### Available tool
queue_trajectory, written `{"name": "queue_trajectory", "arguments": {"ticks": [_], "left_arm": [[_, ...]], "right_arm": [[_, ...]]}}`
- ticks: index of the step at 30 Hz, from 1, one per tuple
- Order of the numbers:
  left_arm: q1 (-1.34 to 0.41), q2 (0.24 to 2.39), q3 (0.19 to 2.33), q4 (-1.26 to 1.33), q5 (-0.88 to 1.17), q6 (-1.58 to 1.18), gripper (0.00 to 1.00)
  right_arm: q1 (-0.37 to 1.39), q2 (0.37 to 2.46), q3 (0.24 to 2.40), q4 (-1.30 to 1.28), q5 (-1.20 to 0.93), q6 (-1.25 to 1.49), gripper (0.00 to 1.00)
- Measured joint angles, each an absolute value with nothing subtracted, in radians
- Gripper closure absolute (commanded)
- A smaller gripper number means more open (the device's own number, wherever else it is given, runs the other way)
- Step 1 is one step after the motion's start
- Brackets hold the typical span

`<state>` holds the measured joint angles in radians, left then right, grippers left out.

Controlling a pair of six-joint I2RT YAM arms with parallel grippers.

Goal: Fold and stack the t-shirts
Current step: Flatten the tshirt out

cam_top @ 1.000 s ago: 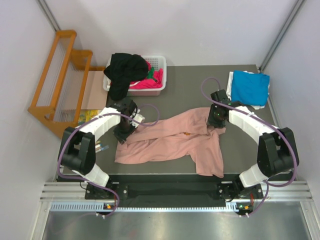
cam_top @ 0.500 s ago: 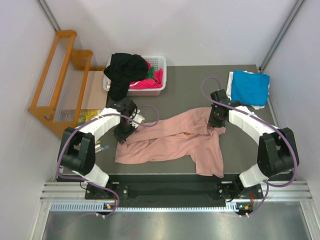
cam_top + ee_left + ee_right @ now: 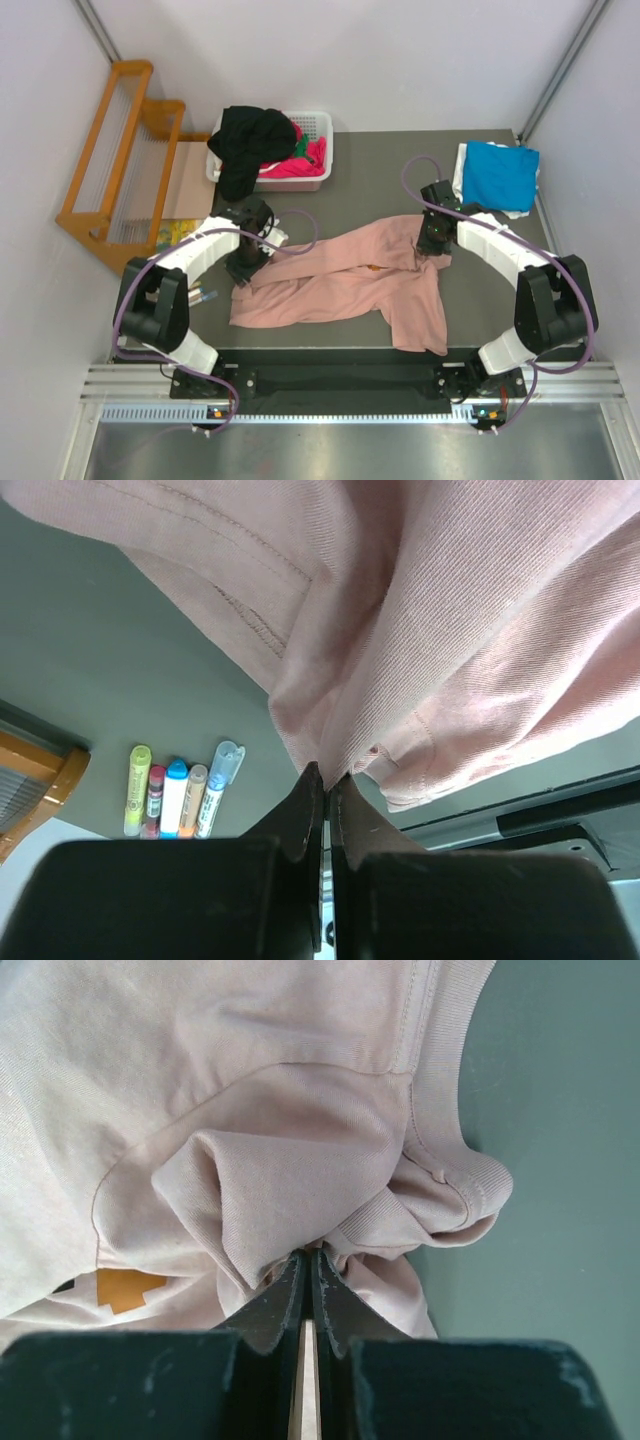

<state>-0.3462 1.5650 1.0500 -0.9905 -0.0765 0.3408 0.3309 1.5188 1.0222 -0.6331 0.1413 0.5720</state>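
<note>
A salmon-pink t-shirt [image 3: 340, 280] lies crumpled across the middle of the grey table [image 3: 370, 170]. My left gripper [image 3: 243, 272] is shut on its left end; the wrist view shows cloth [image 3: 430, 630] pinched between the closed fingers [image 3: 305, 800]. My right gripper [image 3: 428, 248] is shut on a bunched fold near the ribbed collar [image 3: 440, 1110], with the orange print [image 3: 125, 1288] just to the left. A folded bright blue t-shirt [image 3: 498, 175] rests at the back right. Black [image 3: 245, 140], magenta [image 3: 300, 165] and green [image 3: 300, 148] shirts fill the white basket [image 3: 318, 125].
Several marker pens [image 3: 175, 790] lie on the table by the left gripper, close to the left edge. A wooden rack [image 3: 115, 150] stands on the table at the back left. White cloth [image 3: 463, 165] lies under the blue shirt.
The right gripper has closed on the bunched cloth near the collar. The left gripper stayed shut on the shirt's left end, and both arms have barely moved.
</note>
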Motion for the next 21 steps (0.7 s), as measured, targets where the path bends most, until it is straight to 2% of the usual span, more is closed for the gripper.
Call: {"name": "queue_trajectory", "arguments": {"ticks": [7, 21], "left_arm": [[-0.342, 1.549, 1.052, -0.976, -0.113, 0.334, 1.0], [-0.294, 1.549, 1.182, -0.969, -0.176, 0.323, 1.0]], "right_arm": [[0.331, 1.517, 1.038, -0.656, 0.16, 0.572, 1.0], [0.31, 1.426, 1.217, -0.717, 0.194, 0.55, 1.0]]}}
